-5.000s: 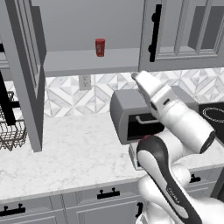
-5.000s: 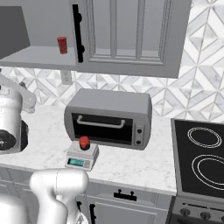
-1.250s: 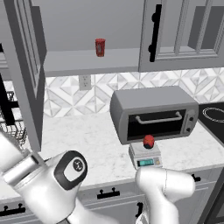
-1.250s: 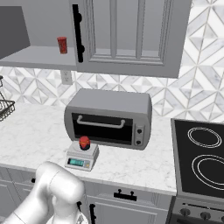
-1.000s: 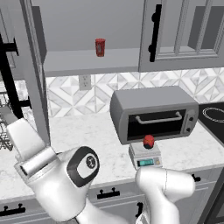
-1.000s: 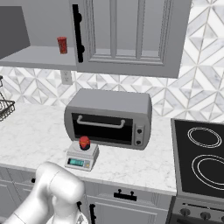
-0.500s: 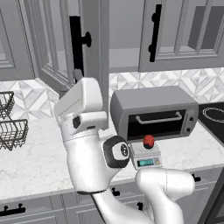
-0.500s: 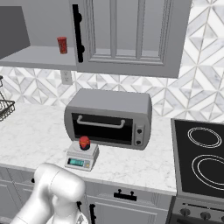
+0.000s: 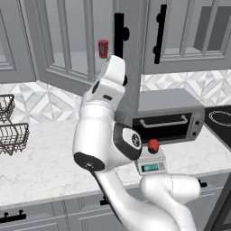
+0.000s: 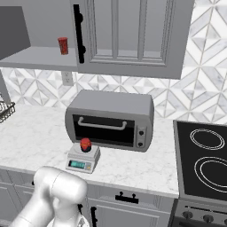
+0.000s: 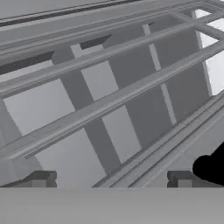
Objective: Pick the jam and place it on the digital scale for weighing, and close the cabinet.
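The jam (image 9: 153,145) (image 10: 85,144), a small red jar, sits on top of the digital scale (image 9: 151,166) (image 10: 82,162), in front of the toaster oven. The cabinet's left door (image 9: 63,45) stands partly swung in, its black bar handle (image 9: 118,31) near the middle of the opening. My hand (image 9: 113,68) is raised against that door, just below the handle. In the hand view my gripper (image 11: 111,180) is open and holds nothing. The door's panel (image 11: 109,100) lies close ahead and part of the black handle (image 11: 212,166) shows at the right.
A grey toaster oven (image 9: 168,118) (image 10: 111,117) stands behind the scale. A taller red can (image 9: 103,48) (image 10: 63,45) stands on the cabinet shelf. A wire basket (image 9: 10,131) sits at the counter's left, and a black stovetop (image 10: 205,159) lies to the right.
The arm has swung from the far left up against the left cabinet door. The door has turned rightward, toward shut. The jam stays on the scale.
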